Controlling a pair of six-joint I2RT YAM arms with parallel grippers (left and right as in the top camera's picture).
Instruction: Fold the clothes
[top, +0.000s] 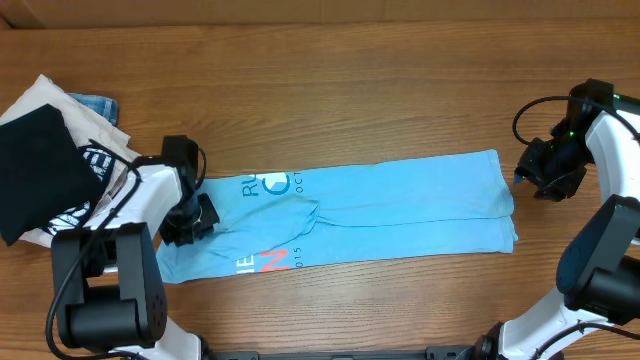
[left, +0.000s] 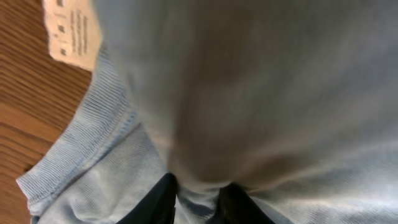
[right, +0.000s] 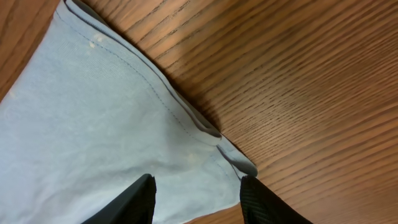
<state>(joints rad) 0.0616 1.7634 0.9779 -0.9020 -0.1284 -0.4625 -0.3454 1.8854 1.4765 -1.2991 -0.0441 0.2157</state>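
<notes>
Sky-blue shirt (top: 380, 215) lies folded into a long strip across the middle of the wooden table (top: 350, 90), with its lettering at the left end. At that end the left claw (top: 193, 217) is clenched on a ridge of shirt cloth. Just off the right hem the right claw (top: 545, 178) is released, its fingers (right: 137, 196) spread above the corner. A black garment (top: 35, 170) lies far left.

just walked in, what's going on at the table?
Two arms are folding a blue T-shirt, which lies on the table as a long strip, already folded lengthwise. The left tool pinches fabric at the collar end. The right tool is open, poised at the hem corner at the other end. A pile of other clothes sits at the left.
</notes>
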